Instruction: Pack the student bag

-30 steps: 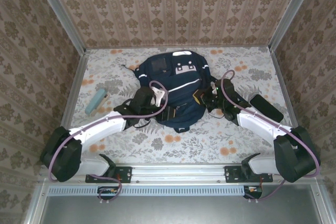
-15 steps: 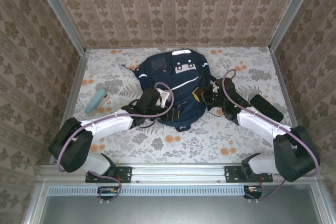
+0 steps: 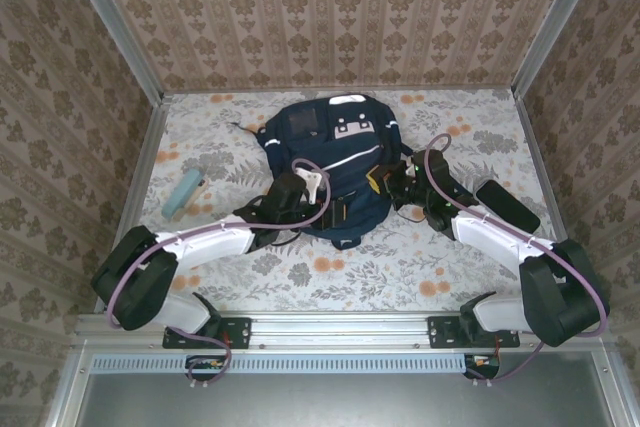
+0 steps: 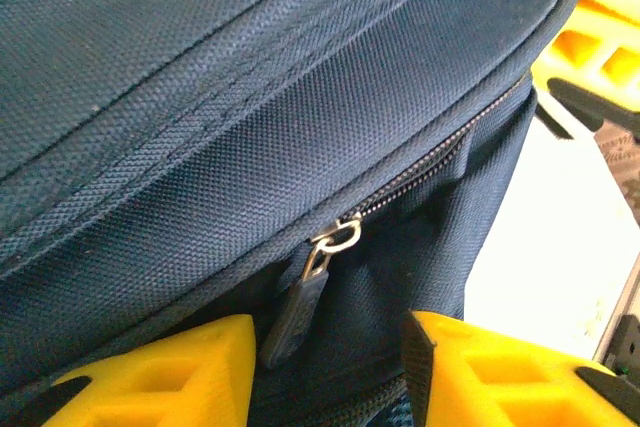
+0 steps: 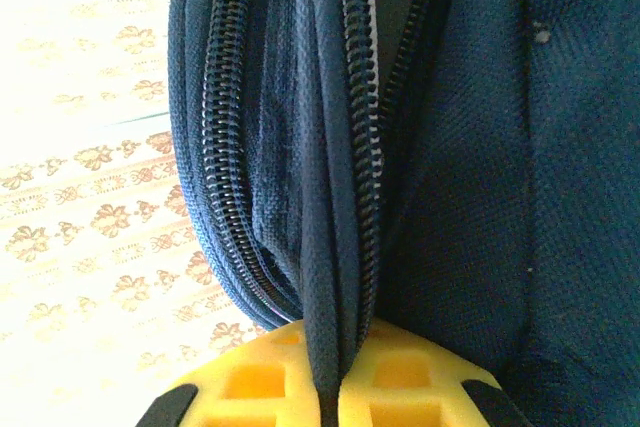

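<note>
The student bag (image 3: 335, 147) lies flat in the middle of the table (image 3: 420, 257), top toward the far wall; the right gripper (image 5: 327, 392) is pinched tight on a fabric edge beside its parted zipper teeth (image 5: 362, 127); the left gripper (image 4: 330, 357) stands part-spread at the bag's near side, a zipper pull (image 4: 298, 305) hanging ungripped between its fingers; a teal object (image 3: 184, 193) lies well left.

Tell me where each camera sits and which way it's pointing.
Top: above and behind the arms, looking down at the table and backpack; both arms show.
Left wrist: on the left arm, close on the backpack's zipper pull; the left pincer straddles it, open.
Right wrist: on the right arm, facing the backpack's open zipper edge; the right pincer pinches it.
Shared: all three show the navy backpack.
</note>
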You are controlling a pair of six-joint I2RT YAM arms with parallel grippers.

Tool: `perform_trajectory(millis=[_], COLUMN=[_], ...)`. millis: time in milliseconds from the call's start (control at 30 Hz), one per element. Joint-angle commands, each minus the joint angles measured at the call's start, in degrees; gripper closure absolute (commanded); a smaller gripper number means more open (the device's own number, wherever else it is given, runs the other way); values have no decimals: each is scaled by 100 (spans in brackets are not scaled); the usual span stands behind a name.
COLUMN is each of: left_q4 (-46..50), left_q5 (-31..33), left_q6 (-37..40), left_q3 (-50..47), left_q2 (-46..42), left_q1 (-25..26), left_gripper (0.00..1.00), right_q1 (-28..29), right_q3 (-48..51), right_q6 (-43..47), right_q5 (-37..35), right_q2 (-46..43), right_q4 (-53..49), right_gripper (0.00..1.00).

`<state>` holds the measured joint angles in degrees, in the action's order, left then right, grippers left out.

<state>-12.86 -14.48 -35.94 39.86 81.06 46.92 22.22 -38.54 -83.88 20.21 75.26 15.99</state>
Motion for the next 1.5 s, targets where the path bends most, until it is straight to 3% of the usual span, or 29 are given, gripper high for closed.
perform_trajectory(millis=[0,233,433,833,1233,1467], left_q4=[-206,-324,-347,-158,1237,1790], left_q5=[609,861,1041,1218,1986,2327], left_q6=[-263,-481,-447,-314,237,344], left_q3=[75,145,165,172,-14,-348], left_q2=[-109,-22,2,-53,-771,-1311], left_q1=[-25,70,123,148,9,-569], left_gripper=[54,55,63,100,100,100], right_q1=[60,141,266,302,50,-58], right_q3=[-57,-18,-13,31,-28,-49], right_q6=[-138,-197,-248,-188,454,600], right_q5=[291,300,282,186,-362,-476], right_q2=[-74,-82,-58,-80,-606,-715], right_q4=[694,750,788,662,-510,-926], right_gripper=[97,97,97,98,99,100])
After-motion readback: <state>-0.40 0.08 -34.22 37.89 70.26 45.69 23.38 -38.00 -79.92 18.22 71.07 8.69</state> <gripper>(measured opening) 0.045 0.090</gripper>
